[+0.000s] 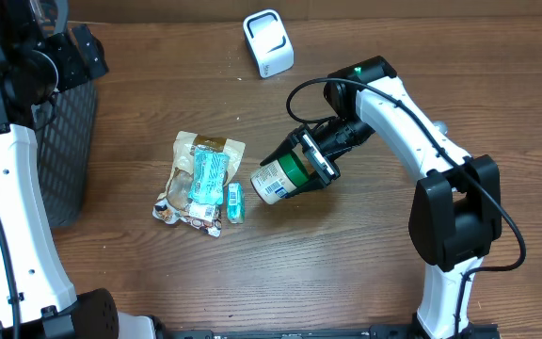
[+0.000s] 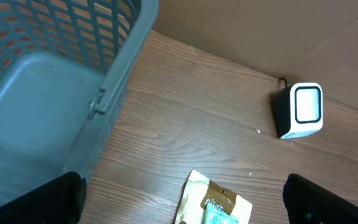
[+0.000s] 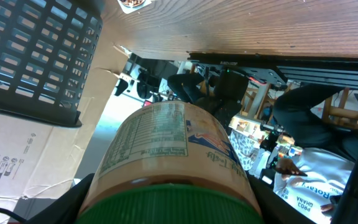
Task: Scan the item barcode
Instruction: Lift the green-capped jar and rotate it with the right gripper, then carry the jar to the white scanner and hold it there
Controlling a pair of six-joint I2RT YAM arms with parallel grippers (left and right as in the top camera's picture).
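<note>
Far to the left of the right pincer [image 1: 301, 162] stands the grey basket [image 1: 69, 141]. Nearer on that side lies a heap of snack packets [image 1: 203, 179]. The pincer grasps a green-lidded jar [image 1: 276, 179] at its lid end, the jar's base pointing toward the packets. The white scanner [image 1: 268, 42] sits beyond. The left pincer [image 2: 188, 202] hangs released.

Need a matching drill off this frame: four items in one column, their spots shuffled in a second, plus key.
1. green-lidded jar
2. white scanner
3. dark mesh basket
4. snack packets

A. lying in the middle of the table
B. gripped by the right pincer
C. near the far edge of the table
D. at the robot's left side of the table

Pairs: 1-B, 2-C, 3-D, 4-A
</note>
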